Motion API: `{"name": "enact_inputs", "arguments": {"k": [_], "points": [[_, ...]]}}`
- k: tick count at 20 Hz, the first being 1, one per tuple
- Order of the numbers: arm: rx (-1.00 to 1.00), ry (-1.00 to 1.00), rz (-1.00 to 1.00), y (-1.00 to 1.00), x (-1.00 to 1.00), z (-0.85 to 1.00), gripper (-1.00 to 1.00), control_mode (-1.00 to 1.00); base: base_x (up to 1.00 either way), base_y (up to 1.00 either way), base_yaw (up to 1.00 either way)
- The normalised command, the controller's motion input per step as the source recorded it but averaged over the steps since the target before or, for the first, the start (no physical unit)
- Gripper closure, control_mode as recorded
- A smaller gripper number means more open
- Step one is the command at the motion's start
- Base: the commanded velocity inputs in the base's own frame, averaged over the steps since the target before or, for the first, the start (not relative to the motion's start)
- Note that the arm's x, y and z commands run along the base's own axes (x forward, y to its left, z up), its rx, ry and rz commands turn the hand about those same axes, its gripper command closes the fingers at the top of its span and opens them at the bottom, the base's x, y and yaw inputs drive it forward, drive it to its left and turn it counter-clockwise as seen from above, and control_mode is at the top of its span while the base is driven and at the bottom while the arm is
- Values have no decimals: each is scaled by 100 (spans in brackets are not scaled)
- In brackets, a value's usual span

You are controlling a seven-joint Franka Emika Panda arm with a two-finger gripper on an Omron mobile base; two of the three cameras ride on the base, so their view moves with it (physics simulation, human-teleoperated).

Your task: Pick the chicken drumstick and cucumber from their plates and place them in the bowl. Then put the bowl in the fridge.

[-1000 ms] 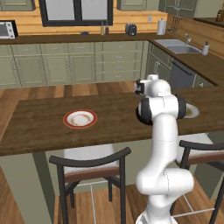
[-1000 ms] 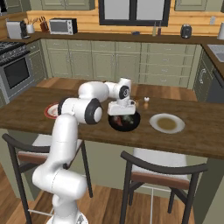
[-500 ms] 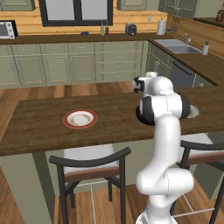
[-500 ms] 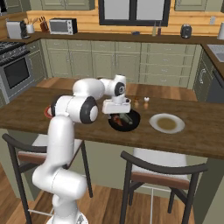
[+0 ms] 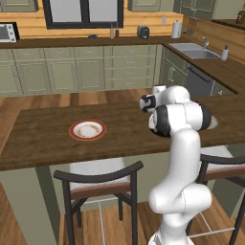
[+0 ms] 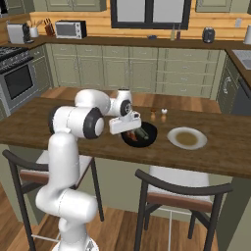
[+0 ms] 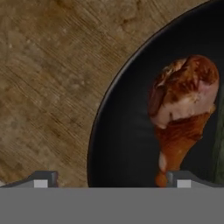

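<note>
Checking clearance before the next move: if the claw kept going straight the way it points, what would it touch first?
Probably the black bowl, near its rim beside the chicken drumstick; depth is uncertain.

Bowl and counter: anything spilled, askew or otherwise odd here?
Nothing stands out. The chicken drumstick and cucumber lie inside the bowl, both plates sit flat, and the open gripper holds nothing.

Drumstick (image 7: 181,113), cucumber (image 6: 142,133) in bowl (image 6: 148,141); plate (image 6: 187,138) right of bowl.
</note>
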Motion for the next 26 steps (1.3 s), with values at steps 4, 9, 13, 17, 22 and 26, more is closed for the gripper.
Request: {"name": "enact_inputs", "arguments": {"k": [4,9,13,17,22,26], "points": [[-4,-1,0,-2,0,-6,-100,-100,0,0,0],[-2,0,0,0,0,-22,-100,-100,0,0,0],[0,0,0,-1,7,-17,-100,-100,0,0,0],[0,0,0,0,-2,-27,100,-100,0,0,0],[0,-3,3,1,4,-17,100,-100,0,0,0],[0,-8,13,0,-6,17,100,-100,0,0,0]]}}
